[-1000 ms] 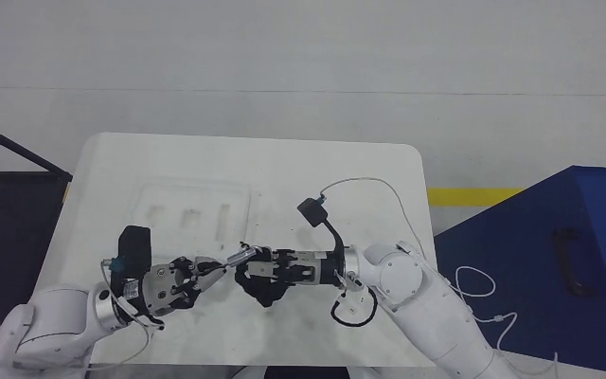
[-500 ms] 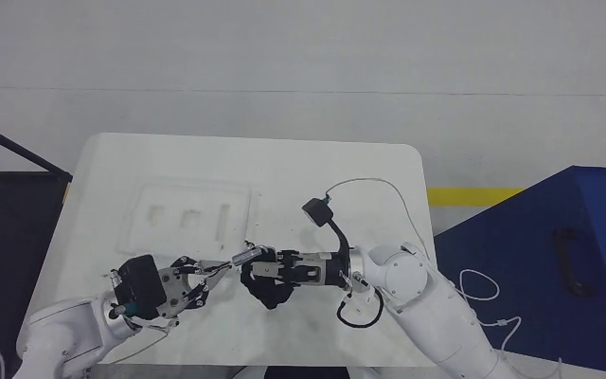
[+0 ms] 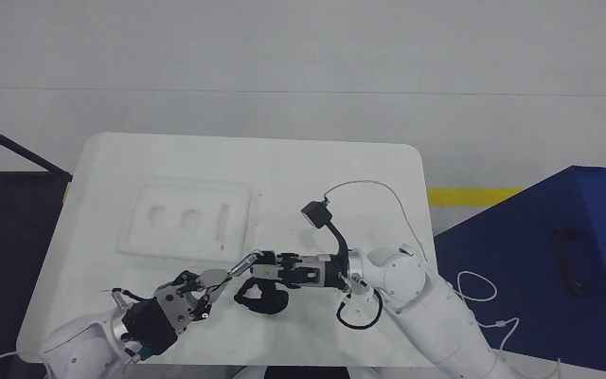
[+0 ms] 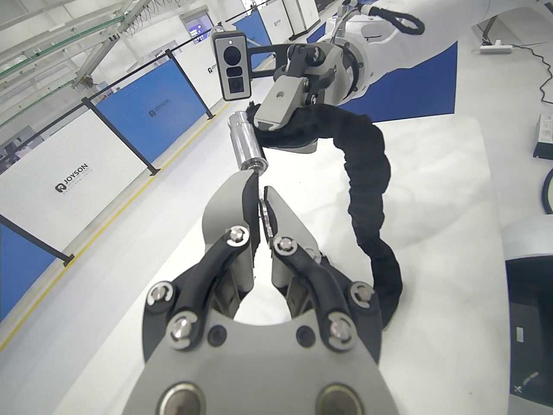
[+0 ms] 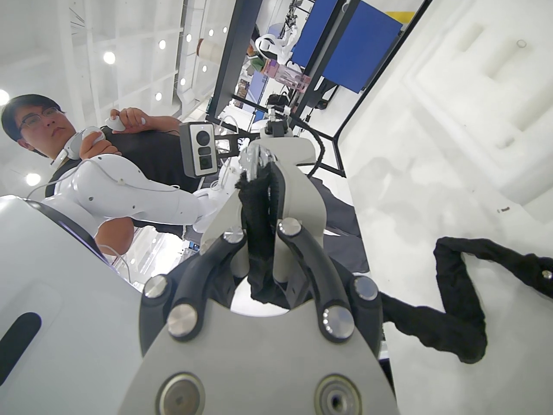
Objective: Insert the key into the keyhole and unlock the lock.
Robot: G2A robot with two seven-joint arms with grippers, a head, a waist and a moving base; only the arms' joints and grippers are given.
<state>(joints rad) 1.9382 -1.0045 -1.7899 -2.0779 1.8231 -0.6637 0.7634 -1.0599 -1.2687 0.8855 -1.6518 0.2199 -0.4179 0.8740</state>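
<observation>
left gripper (image 4: pixel 259 187) has dropped toward the lower left of the top view. it pinches a thin silver key (image 4: pixel 262 214), tip meeting the lock (image 4: pixel 247 144) at its silver cylinder end. right gripper (image 5: pixel 261 161) clamps the lock's black fabric-sleeved cable, lower centre.

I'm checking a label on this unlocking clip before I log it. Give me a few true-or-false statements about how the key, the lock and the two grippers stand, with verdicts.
1. The left gripper pinches the key. True.
2. The silver lock cylinder lies flat on the table. False: the right gripper holds it up off the table, clamped on the black cable beside it.
3. The key's tip is at the cylinder's end. True.
4. The black cable hangs clear of the table. False: its loop rests on the table.
</observation>
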